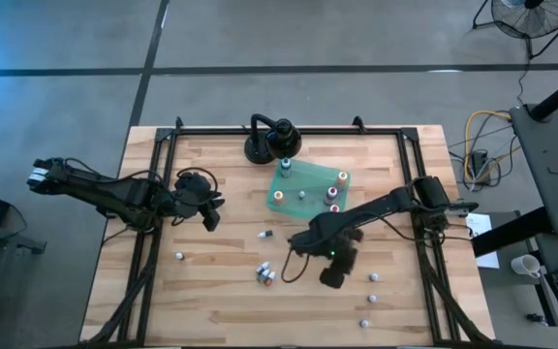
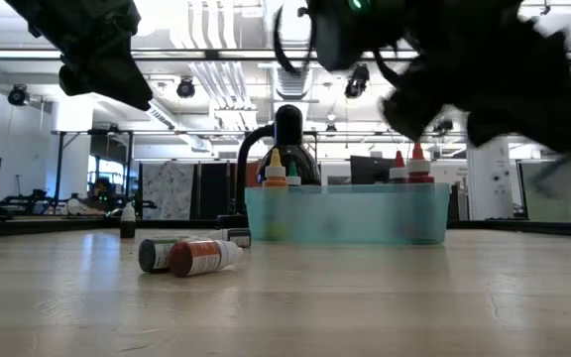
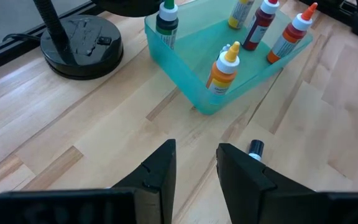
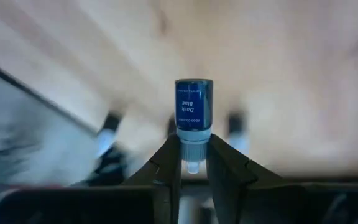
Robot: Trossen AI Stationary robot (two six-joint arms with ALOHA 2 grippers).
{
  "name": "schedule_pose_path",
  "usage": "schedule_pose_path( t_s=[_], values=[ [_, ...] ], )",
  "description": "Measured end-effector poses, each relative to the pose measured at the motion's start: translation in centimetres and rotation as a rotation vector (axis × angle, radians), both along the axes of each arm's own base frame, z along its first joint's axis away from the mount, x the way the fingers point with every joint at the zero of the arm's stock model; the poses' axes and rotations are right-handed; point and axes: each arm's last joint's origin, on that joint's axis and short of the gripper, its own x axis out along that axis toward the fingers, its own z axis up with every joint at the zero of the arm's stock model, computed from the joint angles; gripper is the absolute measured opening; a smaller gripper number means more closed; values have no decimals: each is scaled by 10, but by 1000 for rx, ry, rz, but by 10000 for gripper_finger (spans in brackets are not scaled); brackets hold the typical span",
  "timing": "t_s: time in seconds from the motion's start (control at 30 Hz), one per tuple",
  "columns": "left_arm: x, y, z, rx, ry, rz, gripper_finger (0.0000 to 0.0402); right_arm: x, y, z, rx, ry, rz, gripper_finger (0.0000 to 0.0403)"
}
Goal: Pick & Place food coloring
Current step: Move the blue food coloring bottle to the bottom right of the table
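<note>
The right gripper (image 4: 193, 163) pinches a dark blue bottle (image 4: 194, 112) by its whitish neck, the blue-labelled body pointing away from the wrist; in the overhead view this gripper (image 1: 348, 268) hangs over the table's middle, at about 6 o'clock from the green tray (image 1: 288, 198); five larger bottles (image 3: 222, 70) with yellow, green, red and orange caps and a small one stand upright in that tray; several more (image 2: 188, 256) lie on their sides on the boards at 7 o'clock from it; others (image 1: 372, 277) dot the table at 4 o'clock; the left gripper (image 3: 194, 163) hovers with fingers spread, nothing between them, at 9 o'clock from the tray; the table (image 1: 221, 301) is pale wooden planking; a black round-based stand (image 1: 262, 147) sits at 11 o'clock; beyond lies a large hall with ceiling lights.
</note>
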Motion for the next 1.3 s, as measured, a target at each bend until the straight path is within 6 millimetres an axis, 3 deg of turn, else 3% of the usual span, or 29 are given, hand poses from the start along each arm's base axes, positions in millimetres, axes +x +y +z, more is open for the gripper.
schedule_pose_path(
  t_s=[0.17,0.4,0.9,1.13,1.3],
  values=[
    [0,0,0,0,0,0,90,-13,1,-18,81,224,-225,50],
    [0,0,0,0,0,0,90,-28,-2,-46,154,370,-378,50],
    [0,0,0,0,0,0,90,-31,-10,-72,226,362,-495,56],
    [0,0,0,0,0,0,90,-32,-16,-76,235,358,-512,88],
    [0,0,0,0,0,0,90,-30,-21,-76,240,337,-513,89]
  ],
)
